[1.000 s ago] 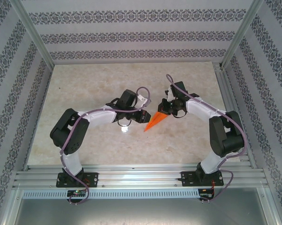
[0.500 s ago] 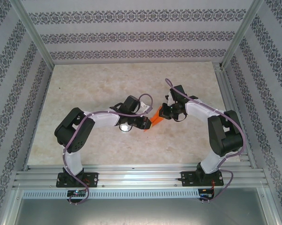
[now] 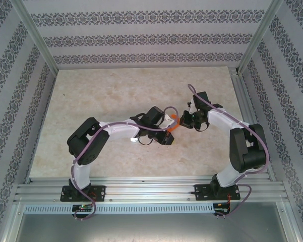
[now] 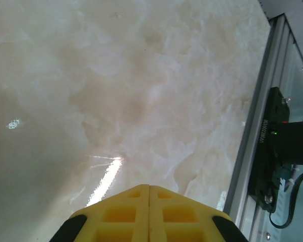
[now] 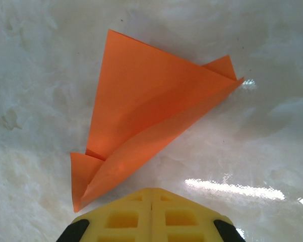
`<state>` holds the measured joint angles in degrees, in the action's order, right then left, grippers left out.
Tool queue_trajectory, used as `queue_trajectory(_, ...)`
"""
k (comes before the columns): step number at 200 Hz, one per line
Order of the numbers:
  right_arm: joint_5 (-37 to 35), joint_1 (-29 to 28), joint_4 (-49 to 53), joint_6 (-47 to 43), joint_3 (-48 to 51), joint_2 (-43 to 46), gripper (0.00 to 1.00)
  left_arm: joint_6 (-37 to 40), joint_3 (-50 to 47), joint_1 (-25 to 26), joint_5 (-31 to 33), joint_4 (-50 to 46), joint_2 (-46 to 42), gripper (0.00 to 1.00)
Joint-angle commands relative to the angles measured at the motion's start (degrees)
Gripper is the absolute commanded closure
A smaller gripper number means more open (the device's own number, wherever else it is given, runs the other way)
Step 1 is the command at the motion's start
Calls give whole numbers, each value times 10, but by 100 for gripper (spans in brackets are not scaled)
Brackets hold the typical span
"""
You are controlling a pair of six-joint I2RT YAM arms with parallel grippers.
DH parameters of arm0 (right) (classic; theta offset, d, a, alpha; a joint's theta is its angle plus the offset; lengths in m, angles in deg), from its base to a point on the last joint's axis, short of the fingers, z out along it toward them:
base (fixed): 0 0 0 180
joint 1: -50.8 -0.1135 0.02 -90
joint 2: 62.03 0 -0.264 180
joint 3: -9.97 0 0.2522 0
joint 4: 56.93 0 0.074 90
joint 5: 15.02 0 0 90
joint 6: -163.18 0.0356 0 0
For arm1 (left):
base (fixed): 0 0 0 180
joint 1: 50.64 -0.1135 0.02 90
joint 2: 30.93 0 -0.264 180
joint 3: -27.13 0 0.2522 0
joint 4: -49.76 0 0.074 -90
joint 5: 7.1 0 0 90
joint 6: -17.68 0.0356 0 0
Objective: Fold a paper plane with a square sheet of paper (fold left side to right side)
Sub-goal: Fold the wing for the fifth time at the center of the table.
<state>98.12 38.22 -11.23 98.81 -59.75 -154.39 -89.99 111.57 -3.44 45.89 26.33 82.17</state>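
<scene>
Near the middle of the overhead view, two white-and-black robot arms bend inward over a pale marble-patterned table (image 3: 101, 96), and their tips almost meet. The left gripper (image 3: 167, 139) sits just below the centre of the frame. The right gripper (image 3: 183, 121) sits slightly higher and to the right. Between them a small patch of the folded orange sheet of paper (image 3: 174, 120) shows, mostly covered by the left arm's wrist and its purple cable.

Seen from the right wrist camera, the orange paper (image 5: 151, 126) lies flat on the table across the centre of the frame. It is folded into a long pointed shape. The point reaches towards the upper right, a broad triangular flap rises to the upper middle, and a small folded corner sits at the lower left. The right gripper (image 5: 151, 214) is at the bottom edge. Its two yellow fingers (image 5: 123, 219) are pressed together with nothing between them, and their tips are just below the paper's lower edge. Whether they touch it is unclear. A streak of glare lies on the table to the lower right.

From the left wrist camera, the left gripper (image 4: 148, 214) is at the bottom centre, its yellow fingers (image 4: 118, 214) likewise clenched on nothing above bare table. An aluminium rail (image 4: 252, 126) runs down the right side, carrying a black mounting block (image 4: 271, 151).
</scene>
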Motion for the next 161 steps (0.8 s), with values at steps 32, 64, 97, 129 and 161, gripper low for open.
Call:
queue_trajectory(32, 8, 4, 2, -12, 19, 25, 96, 30, 34, -44, 12, -35, 20, 92)
queue_trajectory(64, 19, -1, -2, -11, 24, 24, 96, 33, 22, -57, 1, -30, 24, 92)
queue_trajectory(97, 23, -15, -1, -11, 18, 17, 96, 41, 15, -59, 10, -34, 41, 92)
queue_trajectory(129, 25, -29, 2, -12, 9, 4, 96, 38, 4, -69, 21, -25, 44, 93)
queue_trajectory(161, 24, -44, -1, -8, 4, -8, 96, 37, -3, -78, 33, -23, 46, 95)
